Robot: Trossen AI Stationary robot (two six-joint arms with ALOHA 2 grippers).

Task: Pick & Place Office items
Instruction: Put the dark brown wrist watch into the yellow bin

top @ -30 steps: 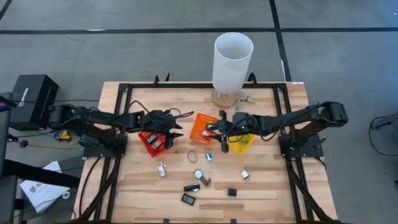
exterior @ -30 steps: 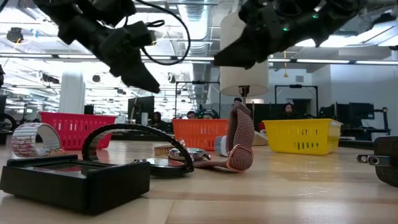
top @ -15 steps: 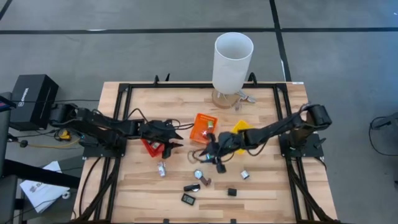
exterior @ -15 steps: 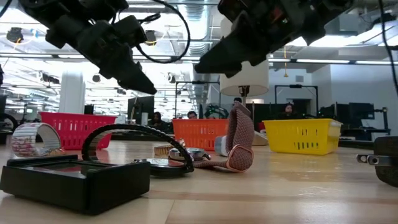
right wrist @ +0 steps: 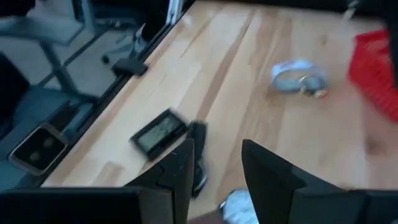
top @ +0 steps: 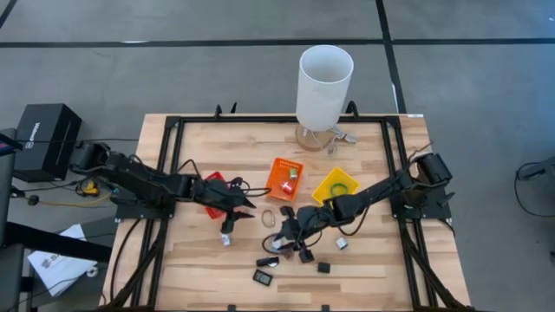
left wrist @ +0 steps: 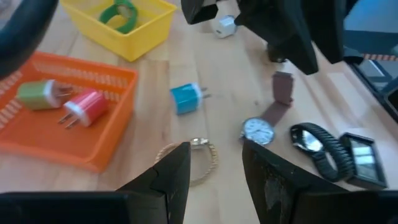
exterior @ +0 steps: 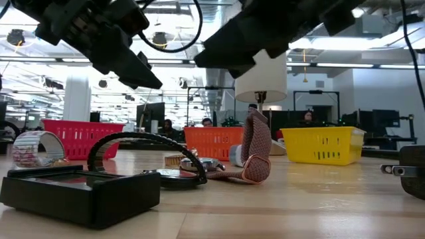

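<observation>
Small office items lie on the wooden table's near half. I see a gold bracelet [left wrist: 198, 154], a blue charger [left wrist: 185, 98], a brown-strapped watch [left wrist: 258, 129], a black watch [left wrist: 316, 145], a flat black device [right wrist: 158, 134] and a silvery band [right wrist: 297, 76]. My left gripper [top: 247, 211] hangs open just right of the red bin [top: 211, 192], above the bracelet [top: 270, 217]. My right gripper [top: 286, 237] hangs open above the brown-strapped watch [top: 278, 243]. In the low view both grippers hang above the table, the left gripper [exterior: 147, 78] and the right gripper [exterior: 207, 56].
The orange bin [top: 284, 176] holds a green and a red charger. A green ring lies in the yellow bin [top: 336, 185]. A tall white cylinder [top: 325, 82] stands at the far edge. A white charger [top: 342, 243] and black pieces [top: 323, 267] lie toward the near edge.
My right gripper has swung from the yellow and orange bins toward the table's near edge and left, ending over the watch. My left gripper has moved from above the red bin toward the near edge, toward the bracelet. No item has moved.
</observation>
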